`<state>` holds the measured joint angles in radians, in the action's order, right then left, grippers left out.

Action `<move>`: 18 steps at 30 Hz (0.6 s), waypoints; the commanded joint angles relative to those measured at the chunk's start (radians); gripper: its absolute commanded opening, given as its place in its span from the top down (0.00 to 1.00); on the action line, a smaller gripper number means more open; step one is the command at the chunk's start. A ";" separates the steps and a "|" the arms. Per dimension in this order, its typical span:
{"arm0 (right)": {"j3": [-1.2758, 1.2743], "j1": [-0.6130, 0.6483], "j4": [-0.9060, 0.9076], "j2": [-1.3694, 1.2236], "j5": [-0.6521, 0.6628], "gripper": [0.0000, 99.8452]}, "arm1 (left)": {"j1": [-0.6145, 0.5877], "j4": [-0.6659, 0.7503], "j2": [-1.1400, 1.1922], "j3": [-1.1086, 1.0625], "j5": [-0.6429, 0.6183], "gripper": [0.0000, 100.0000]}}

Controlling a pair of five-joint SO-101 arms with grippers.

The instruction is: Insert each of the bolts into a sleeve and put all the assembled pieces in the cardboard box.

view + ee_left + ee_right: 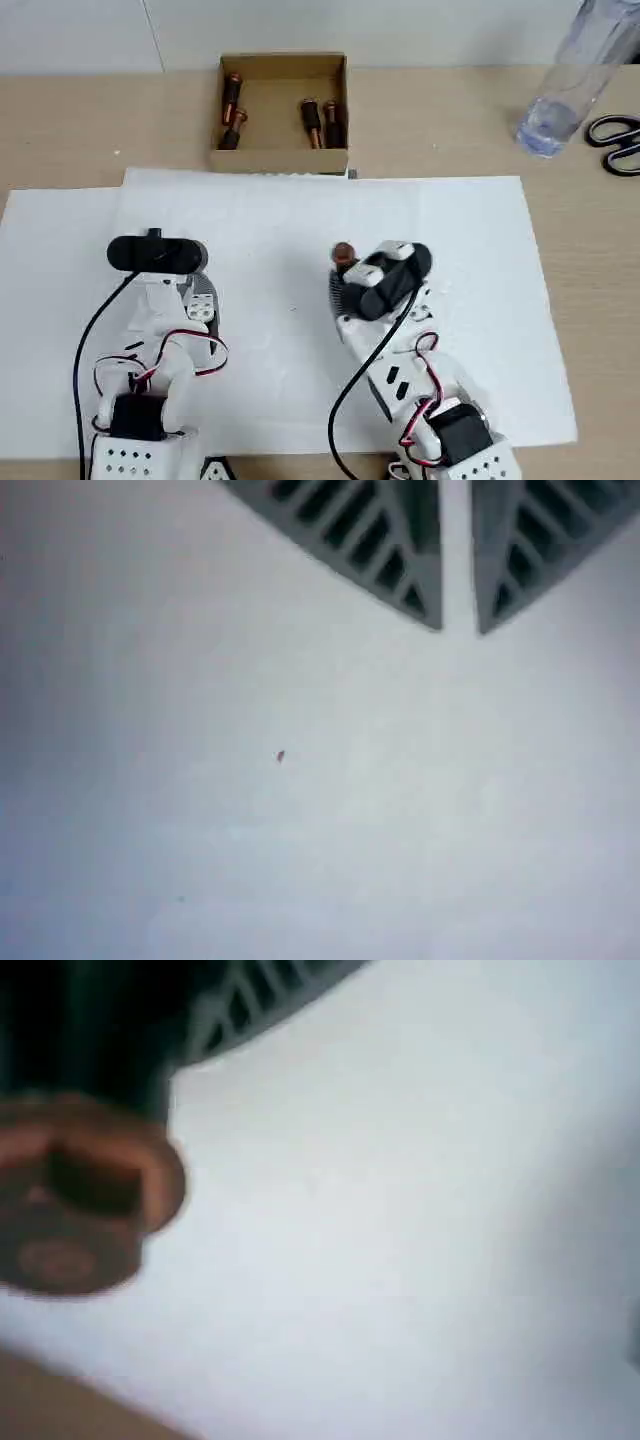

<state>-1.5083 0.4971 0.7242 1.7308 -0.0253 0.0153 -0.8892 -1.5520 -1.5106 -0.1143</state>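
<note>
The cardboard box (280, 158) stands at the back of the table with several copper bolts in dark sleeves (312, 122) lying in it. My right gripper (346, 268) is over the middle of the white paper, shut on an assembled piece. Its copper bolt head (343, 251) points toward the box. In the right wrist view that copper head (80, 1210) sticks out of a black sleeve (90, 1030), with a ribbed finger (260, 1000) beside it. My left gripper (457, 620) hovers low over bare paper, its fingers nearly together with nothing between them.
A white paper sheet (480, 260) covers the table's front. A clear plastic bottle (570, 85) and black scissors (618, 140) lie at the back right. The left arm's black camera housing (155, 253) sits at the left, with cables trailing to both arm bases.
</note>
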 commanded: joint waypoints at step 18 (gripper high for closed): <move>0.512 -0.076 -0.027 -0.582 -0.100 1.00 | -0.011 0.037 -0.011 -0.088 0.005 0.99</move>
<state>-1.1799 0.4281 0.7396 1.3226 -0.0959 0.0107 -0.8769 -1.5520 -1.6026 -0.1097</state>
